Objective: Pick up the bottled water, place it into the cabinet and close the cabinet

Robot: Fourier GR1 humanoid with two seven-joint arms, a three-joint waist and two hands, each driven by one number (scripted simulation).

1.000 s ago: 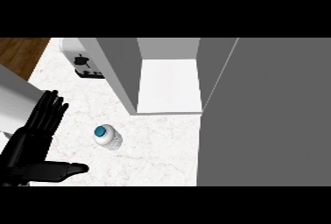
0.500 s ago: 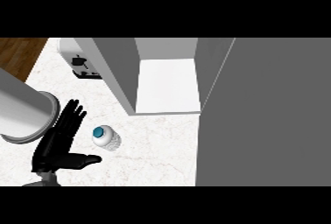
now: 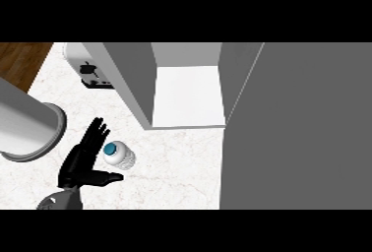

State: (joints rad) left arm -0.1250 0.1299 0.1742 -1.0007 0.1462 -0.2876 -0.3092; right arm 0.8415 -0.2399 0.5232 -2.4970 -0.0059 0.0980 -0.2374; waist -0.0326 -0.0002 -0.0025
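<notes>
Bottled water (image 3: 120, 156) upright on counter (image 3: 181, 170), blue cap (image 3: 112, 148) up, long axis apparently vertical. Left hand (image 3: 78, 165) just beside, fingers (image 3: 94, 134) straight, holding nothing.

White marbled counter (image 3: 181, 170), upright bottled water (image 3: 118, 155), small appliance (image 3: 88, 71) at back, open cabinet (image 3: 134, 74)

My left hand (image 3: 78, 165) looks matt black, like moulded plastic. The bottled water (image 3: 120, 156) has a ribbed body that looks like clear plastic, under a smooth blue cap (image 3: 112, 148). The counter (image 3: 181, 167) is pale stone with faint veins and little shine. The cabinet (image 3: 305, 123) has smooth, matt grey panels and a plain white inside. The floor (image 3: 22, 59) looks like brown wood.
</notes>
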